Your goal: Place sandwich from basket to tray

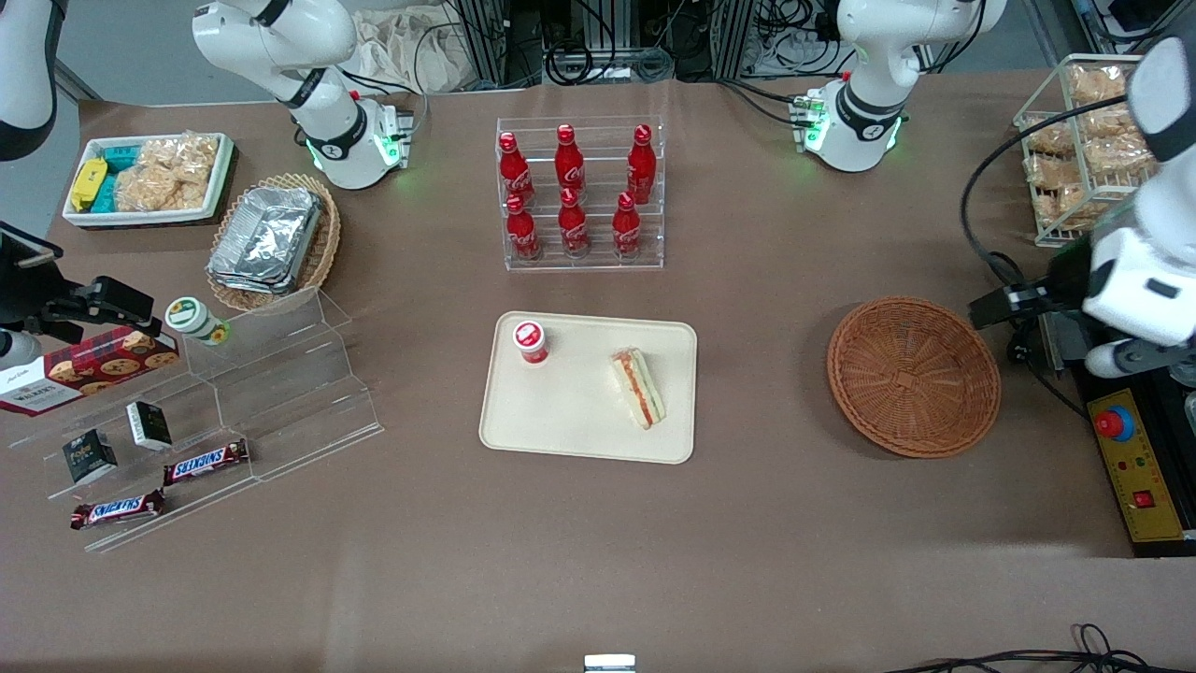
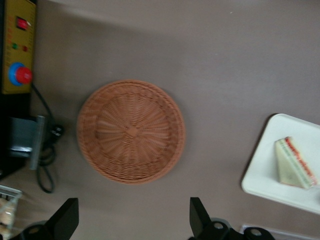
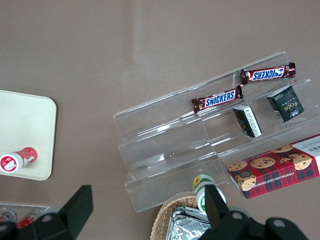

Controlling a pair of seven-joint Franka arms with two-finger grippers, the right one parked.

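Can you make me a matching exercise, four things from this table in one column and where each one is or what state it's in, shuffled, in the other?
Things
1. sandwich
2. basket
3. hand
4. red-capped cup

Places or states
A. empty, on the table toward the working arm's end
B. lying on the tray
C. open, above the table beside the basket
D. standing at a tray corner

Pairs: 1-B, 2-A, 3-C, 4-D

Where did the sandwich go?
The sandwich lies on the tray, beside the red-capped cup. The basket sits toward the working arm's end, with the open gripper hanging above it.
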